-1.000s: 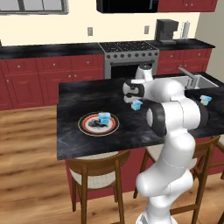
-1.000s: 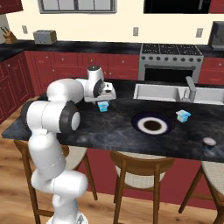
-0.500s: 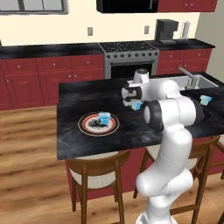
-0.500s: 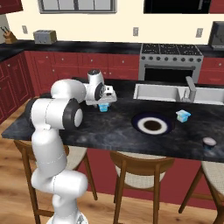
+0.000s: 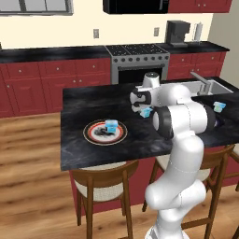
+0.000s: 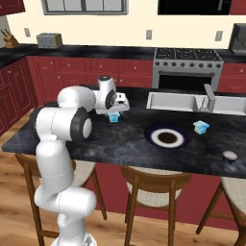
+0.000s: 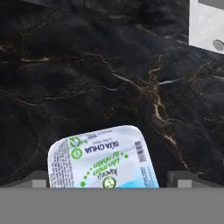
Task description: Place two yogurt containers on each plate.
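Observation:
My gripper [image 7: 111, 179] is open and hangs straight over a yogurt container [image 7: 103, 159], a light-blue cup with a printed white top, one fingertip on each side of it. The base views show that cup [image 5: 147, 112] [image 6: 114, 117] on the black island counter under the gripper [image 5: 144, 108] [image 6: 114, 111]. On the white plate with red-orange and black rings [image 5: 91, 133] stands another yogurt container [image 5: 111, 125]. A third yogurt container [image 6: 201, 126] [image 5: 218, 106] stands on the counter just right of the dark navy plate [image 6: 153, 137], which carries nothing.
A steel sink with a faucet [image 6: 192, 102] is set into the island behind the navy plate. A small grey round object [image 6: 229, 156] lies near the counter's front right. Wooden stools [image 6: 149, 180] stand along the island's near edge.
The hand has sunk a little toward the cup on the counter. Its jaws stayed open and the cups and plates have not moved.

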Tool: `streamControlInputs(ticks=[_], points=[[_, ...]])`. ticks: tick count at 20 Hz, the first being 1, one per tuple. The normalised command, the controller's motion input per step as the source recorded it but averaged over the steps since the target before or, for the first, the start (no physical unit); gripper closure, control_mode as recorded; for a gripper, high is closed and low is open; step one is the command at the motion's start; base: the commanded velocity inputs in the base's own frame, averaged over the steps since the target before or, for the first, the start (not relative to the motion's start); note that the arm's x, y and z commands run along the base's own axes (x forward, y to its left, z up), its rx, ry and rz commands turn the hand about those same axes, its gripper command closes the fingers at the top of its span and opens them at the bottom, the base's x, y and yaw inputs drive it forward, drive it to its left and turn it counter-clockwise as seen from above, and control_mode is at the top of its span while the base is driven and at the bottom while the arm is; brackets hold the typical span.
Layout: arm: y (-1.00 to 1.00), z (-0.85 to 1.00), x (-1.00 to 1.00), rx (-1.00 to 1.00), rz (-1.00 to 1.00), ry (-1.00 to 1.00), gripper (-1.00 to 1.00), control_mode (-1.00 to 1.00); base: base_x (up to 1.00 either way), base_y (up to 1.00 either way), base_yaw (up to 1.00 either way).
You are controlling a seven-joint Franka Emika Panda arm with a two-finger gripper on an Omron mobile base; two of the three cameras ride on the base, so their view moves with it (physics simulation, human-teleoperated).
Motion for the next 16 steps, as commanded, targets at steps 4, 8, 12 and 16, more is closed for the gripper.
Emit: streamControlInputs(ticks=[4, 8, 12, 16], points=[[0.00, -0.17, 0.00, 0.00, 0.00, 0.00, -1.00, -1.00, 0.00, 0.00, 0.00], [0.00, -0.27, 0.01, -0.02, 0.00, 0.00, 1.00, -1.00, 0.00, 0.00, 0.00], [0.00, 0.07, -0.11, 0.02, 0.00, 0.00, 1.00, -1.00, 0.00, 0.00, 0.00], [0.15, 0.87, -0.52, 0.04, 0.00, -0.01, 1.00, -1.00, 0.00, 0.00, 0.00]])
